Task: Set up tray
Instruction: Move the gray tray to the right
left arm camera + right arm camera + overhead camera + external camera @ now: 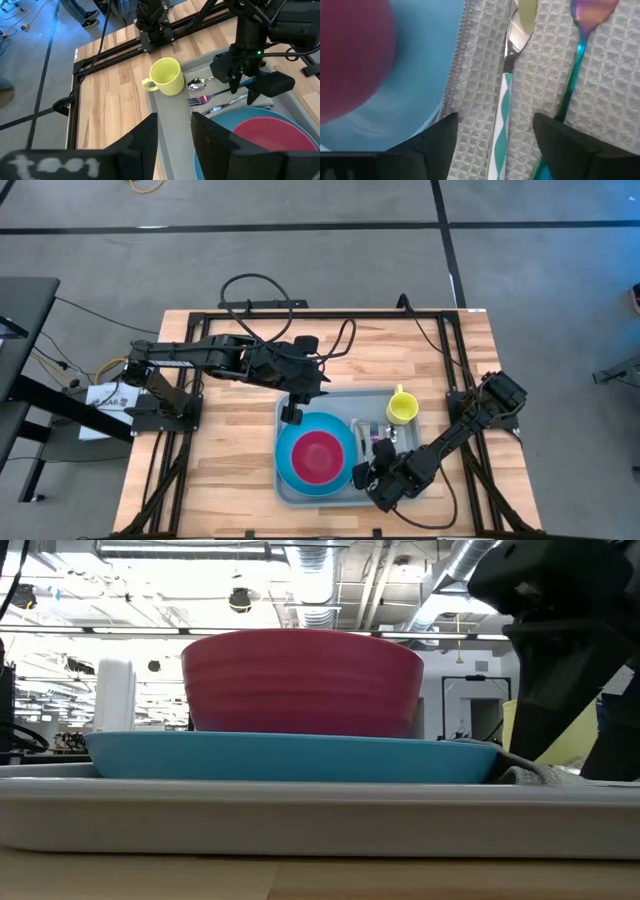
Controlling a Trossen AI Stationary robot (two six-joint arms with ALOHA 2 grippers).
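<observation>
**Both arms over the loaded tray**

Left end effector hangs with fingers apart at the tray's far-left corner; right end effector — fingers spread — hovers over the napkin. The grey, low-rimmed tray sits mid-counter.

I work in an open industrial lab: exposed ceiling ducts, bright strip lights, concrete floor, loose cables.

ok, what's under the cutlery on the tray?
A grey waffle-weave napkin lies under the knife and spoon, beside the blue plate. The right end effector hovers open above it. The tray floor beneath the napkin is covered.
</observation>
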